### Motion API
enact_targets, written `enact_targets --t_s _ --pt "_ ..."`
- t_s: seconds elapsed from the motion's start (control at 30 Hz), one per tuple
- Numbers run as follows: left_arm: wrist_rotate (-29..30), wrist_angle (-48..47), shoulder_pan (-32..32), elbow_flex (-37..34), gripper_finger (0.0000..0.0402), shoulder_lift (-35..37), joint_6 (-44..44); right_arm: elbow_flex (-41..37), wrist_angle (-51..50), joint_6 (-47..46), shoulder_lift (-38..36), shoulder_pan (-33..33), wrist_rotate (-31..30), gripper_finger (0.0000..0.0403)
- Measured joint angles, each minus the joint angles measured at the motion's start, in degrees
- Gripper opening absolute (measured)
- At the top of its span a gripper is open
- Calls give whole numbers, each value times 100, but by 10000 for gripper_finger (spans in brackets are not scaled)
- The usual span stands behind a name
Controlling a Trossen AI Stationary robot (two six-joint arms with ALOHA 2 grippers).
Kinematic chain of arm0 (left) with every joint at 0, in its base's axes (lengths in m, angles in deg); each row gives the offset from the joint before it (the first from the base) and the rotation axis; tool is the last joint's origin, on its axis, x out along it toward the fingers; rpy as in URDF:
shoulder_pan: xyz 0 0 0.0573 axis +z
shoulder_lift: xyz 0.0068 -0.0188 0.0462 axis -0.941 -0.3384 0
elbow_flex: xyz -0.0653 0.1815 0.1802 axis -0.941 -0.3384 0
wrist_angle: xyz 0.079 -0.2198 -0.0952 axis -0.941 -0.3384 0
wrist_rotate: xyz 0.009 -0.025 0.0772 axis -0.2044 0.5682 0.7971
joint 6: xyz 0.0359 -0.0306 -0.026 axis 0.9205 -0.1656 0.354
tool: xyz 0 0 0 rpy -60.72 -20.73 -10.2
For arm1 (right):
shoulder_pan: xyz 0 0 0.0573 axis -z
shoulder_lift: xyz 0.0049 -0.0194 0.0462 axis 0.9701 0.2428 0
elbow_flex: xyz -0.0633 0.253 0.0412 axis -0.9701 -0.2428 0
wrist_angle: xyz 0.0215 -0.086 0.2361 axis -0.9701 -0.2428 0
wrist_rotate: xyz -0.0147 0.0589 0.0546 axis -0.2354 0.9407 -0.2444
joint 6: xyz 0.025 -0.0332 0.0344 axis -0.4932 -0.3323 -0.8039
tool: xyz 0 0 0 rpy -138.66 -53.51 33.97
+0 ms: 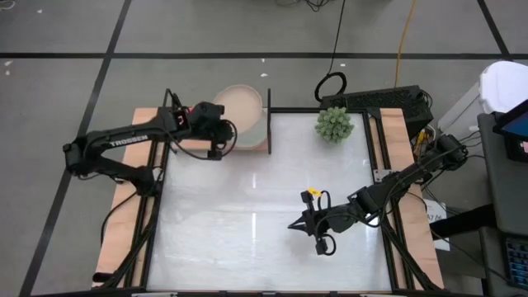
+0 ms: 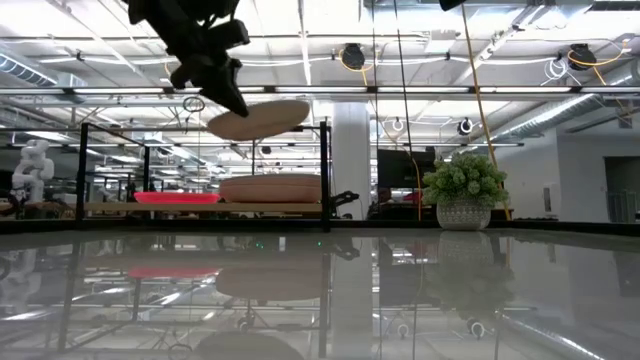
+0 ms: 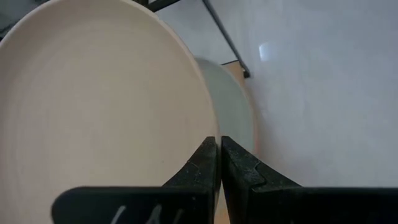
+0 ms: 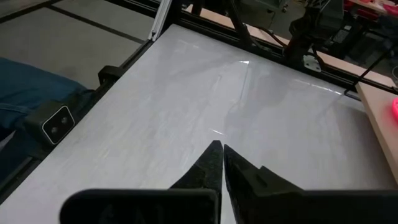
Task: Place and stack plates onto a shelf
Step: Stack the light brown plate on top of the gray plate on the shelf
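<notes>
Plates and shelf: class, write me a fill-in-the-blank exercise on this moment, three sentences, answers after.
1. The left hand holds a beige plate ____ the stack on the shelf.
2. The right hand holds ____.
3. A neon pink plate lies on the shelf ____ the stack of larger plates.

Missing words: above; nothing; beside

spiky green plant [image 1: 334, 124] in pot, white tabletop [image 1: 247, 223]

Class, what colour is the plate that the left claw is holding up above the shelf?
The plate is pale beige, a creamy off-white. It shows best in the left wrist view.
</notes>
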Motion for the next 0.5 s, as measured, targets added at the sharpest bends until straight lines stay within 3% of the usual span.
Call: enact_targets --t_s 0.27,0.5 --pt "-234 1288 148 -704 12 -2 136 0 4 83 1 0 1 0" --pt "-250 1786 177 -966 12 -360 -31 0 20 85 1 0 2 0"
